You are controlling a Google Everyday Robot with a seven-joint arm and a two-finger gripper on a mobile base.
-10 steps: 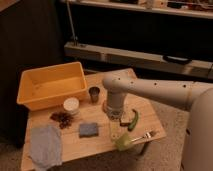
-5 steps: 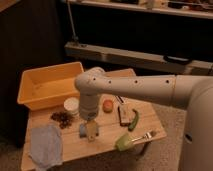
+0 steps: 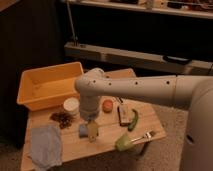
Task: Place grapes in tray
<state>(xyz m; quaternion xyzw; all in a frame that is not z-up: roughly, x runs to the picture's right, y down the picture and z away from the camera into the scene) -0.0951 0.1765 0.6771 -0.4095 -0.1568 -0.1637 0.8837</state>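
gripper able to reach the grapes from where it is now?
Likely yes. The gripper hangs well above the table close beside the grapes, which lie uncovered. The white cup stands just behind them and a small blue object lies by the gripper; neither looks to block a top-down approach.

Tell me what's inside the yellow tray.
Only bare yellow floor shows inside the tray; the arm covers its near right corner. The grapes lie outside on the table, and the pincer hangs right of them.
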